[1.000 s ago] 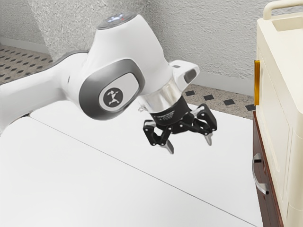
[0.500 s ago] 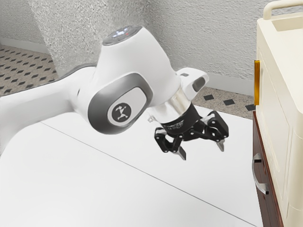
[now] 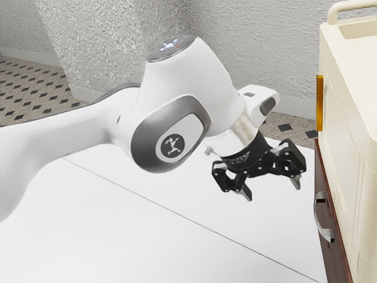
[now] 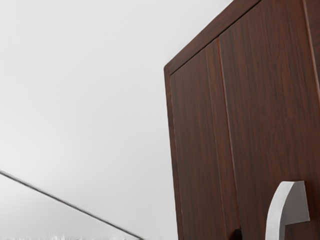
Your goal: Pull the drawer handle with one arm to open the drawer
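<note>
White table (image 3: 135, 242), drawer handle (image 3: 318, 221) seemingly near gripper (image 3: 273, 192)

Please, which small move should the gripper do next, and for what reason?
Probably ease the open gripper toward the exterior view's right, nearer the curved silver drawer handle: its fingers stand apart, nothing between them, and a gap separates them from the handle.

The count was as follows: one arm (image 3: 177, 106), two fingers (image 3: 246, 193), one desk (image 3: 118, 236), one brown cabinet (image 4: 270, 100), one silver handle (image 4: 296, 200), one cream case (image 3: 347, 118), one cream handle (image 3: 344, 6), one orange strip (image 3: 320, 103).
</note>
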You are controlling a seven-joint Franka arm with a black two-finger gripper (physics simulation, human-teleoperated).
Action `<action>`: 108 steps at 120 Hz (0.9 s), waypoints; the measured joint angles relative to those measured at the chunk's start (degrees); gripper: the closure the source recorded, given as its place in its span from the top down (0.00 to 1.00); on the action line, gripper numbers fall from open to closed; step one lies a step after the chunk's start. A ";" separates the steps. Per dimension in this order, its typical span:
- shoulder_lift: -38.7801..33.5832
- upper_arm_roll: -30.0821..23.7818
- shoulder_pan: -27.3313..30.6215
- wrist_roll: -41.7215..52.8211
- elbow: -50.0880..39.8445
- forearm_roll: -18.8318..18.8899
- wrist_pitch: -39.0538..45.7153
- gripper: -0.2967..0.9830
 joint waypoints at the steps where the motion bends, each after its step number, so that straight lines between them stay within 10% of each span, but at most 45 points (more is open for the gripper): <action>1: 0.07 -0.01 0.03 0.00 0.00 -0.05 0.02 0.77; 108: -0.18 -7.92 1.93 -0.71 -3.98 -2.56 5.49 0.77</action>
